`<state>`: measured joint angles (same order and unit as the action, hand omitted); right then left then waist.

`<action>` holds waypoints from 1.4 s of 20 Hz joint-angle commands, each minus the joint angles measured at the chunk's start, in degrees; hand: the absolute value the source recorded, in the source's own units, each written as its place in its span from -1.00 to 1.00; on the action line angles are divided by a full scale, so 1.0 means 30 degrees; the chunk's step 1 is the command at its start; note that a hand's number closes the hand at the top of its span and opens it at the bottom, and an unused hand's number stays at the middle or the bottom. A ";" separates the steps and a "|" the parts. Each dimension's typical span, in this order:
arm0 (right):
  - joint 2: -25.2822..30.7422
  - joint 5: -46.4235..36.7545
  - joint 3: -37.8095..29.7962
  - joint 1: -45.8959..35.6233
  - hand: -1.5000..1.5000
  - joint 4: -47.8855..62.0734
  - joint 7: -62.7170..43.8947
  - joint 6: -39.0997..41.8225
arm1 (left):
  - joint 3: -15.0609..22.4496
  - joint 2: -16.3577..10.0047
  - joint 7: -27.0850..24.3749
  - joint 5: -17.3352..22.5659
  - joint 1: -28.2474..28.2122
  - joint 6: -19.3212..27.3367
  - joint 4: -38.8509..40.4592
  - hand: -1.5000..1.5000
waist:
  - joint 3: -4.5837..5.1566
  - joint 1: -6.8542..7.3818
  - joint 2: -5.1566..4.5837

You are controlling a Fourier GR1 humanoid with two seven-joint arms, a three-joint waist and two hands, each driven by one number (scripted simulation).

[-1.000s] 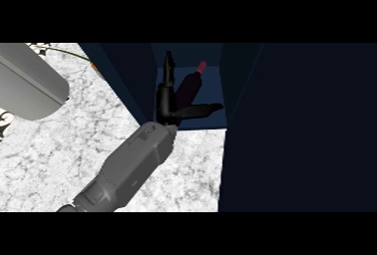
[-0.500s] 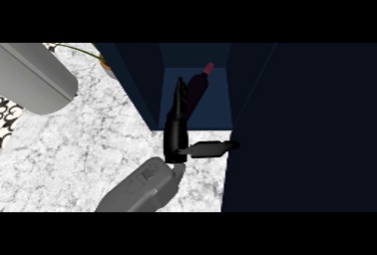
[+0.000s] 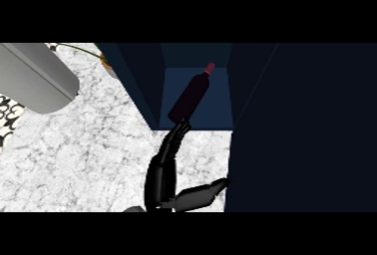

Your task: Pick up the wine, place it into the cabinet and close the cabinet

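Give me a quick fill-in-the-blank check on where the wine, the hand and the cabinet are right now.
The wine stands ___ the cabinet.
Its cap is ___.
The hand, fingers straight, is ___ and holds nothing.
The cabinet is not yet ___.
Missing words: inside; red; open; closed.

A white marbled table [image 3: 88, 149] lies there, with a black-and-white patterned patch [image 3: 9, 112] at its left edge and a thin curved stem [image 3: 81, 47] at the far end.
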<state>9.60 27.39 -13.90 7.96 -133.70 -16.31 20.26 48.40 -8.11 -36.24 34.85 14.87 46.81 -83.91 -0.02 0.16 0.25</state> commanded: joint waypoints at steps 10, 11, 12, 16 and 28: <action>0.3149 0.0637 -0.0399 0.1636 1.00 -0.0670 -0.0383 0.4950 | -0.0167 -0.6899 0.1096 -0.0823 -0.5514 -0.1467 -0.6897 1.00 | -0.0004 -0.0099 -0.0006; 0.3050 0.0365 0.0217 0.1337 1.00 -0.0848 -0.0511 0.4985 | -0.0470 -0.7488 0.0769 -0.0692 -0.6213 -0.1791 -0.7430 1.00 | 0.0007 0.0037 -0.0016; 0.2856 0.0391 0.0032 0.1733 1.00 -0.0039 0.0562 0.6095 | 0.0321 -0.7228 0.0843 -0.1538 -0.6540 -0.0897 -0.8216 1.00 | -0.0013 -0.0004 -0.0013; 0.3076 0.2019 0.1462 0.2488 1.00 0.0881 0.0372 0.7562 | -0.1174 -0.9160 -0.0221 -0.0616 -0.8301 -0.2736 -0.8971 1.00 | 0.0007 0.0168 -0.0039; 0.2004 -0.0253 0.8968 0.4500 1.00 -0.3812 -0.1205 0.8191 | -0.6669 -1.2475 -0.2390 0.2854 -1.1761 -0.7607 -0.8806 1.00 | 0.0069 0.0059 0.0089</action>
<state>16.18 32.00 7.81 20.76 -134.29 -17.43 43.99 32.65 -43.65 -40.93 40.28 -17.78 29.03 -112.16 0.10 0.45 0.40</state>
